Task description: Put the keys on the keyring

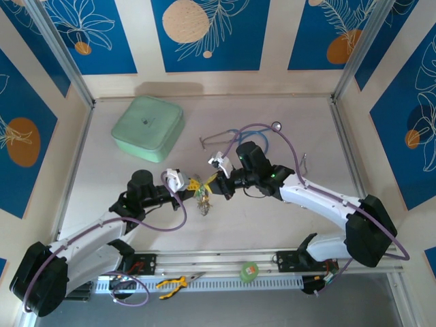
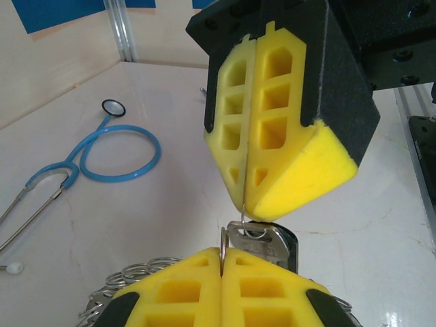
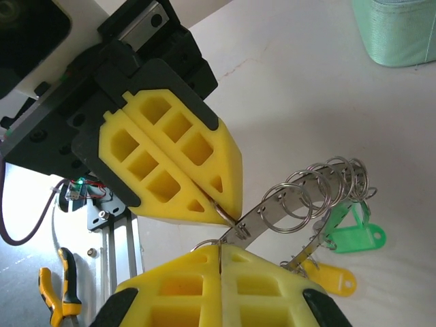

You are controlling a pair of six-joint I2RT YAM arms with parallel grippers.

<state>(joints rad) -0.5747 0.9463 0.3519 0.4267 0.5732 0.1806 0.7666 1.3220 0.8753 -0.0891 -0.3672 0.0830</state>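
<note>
Both grippers meet tip to tip over the middle of the table. My left gripper (image 1: 195, 184) (image 2: 223, 262) is shut on a thin silver ring seen edge-on, one of several small rings on the keyring (image 3: 272, 204), a curved silver band. A green tag (image 3: 354, 238) and a yellow tag (image 3: 334, 279) hang from it. My right gripper (image 1: 216, 182) (image 3: 219, 253) is shut on a fine wire ring threaded through the hole of a black-headed key (image 2: 272, 245). The key hangs between the two sets of yellow fingers. The bunch (image 1: 203, 204) dangles below them.
A blue stethoscope (image 1: 252, 133) (image 2: 102, 150) lies behind the grippers. A mint-green case (image 1: 147, 127) sits at the back left. Yellow pliers (image 1: 174, 283) and a green tape roll (image 1: 249, 271) rest on the rail at the near edge.
</note>
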